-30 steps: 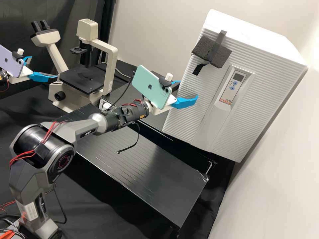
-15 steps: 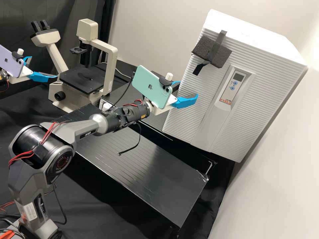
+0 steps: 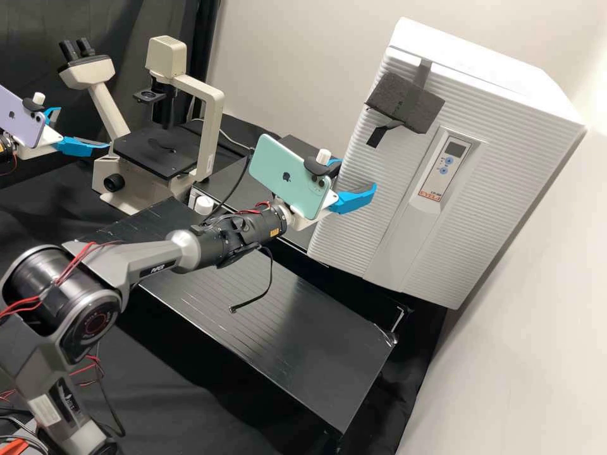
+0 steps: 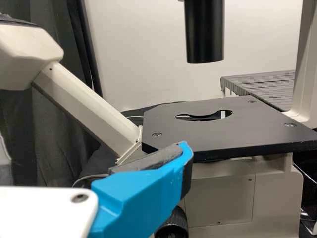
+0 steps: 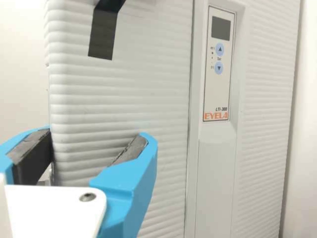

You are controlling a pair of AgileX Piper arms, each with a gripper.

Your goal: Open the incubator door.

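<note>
In the high view, my right gripper [image 3: 357, 175] is at the left edge of the incubator door [image 3: 493, 208], which stands slightly out from the white body. In the right wrist view that gripper [image 5: 96, 136] is open around the edge of the door [image 5: 119, 99]: one finger lies past the edge, partly hidden by it, the other before the ribbed front. My left gripper [image 3: 83, 128] stands open beside the microscope [image 3: 158, 148], far from the incubator; in the left wrist view one finger of this gripper [image 4: 89, 153] is before the microscope stage [image 4: 213, 131].
A dark foam block [image 3: 404, 103] is strapped to the door's upper part, with a black tape end [image 5: 103, 34] hanging below. A black ribbed platform [image 3: 272, 316] lies below the right arm. A white wall [image 3: 525, 354] rises beside the incubator.
My right gripper has moved slightly down and back, its arm drawing back toward the left. The door's free side has swung outward a little, and its foam block and panel have shifted with it.
</note>
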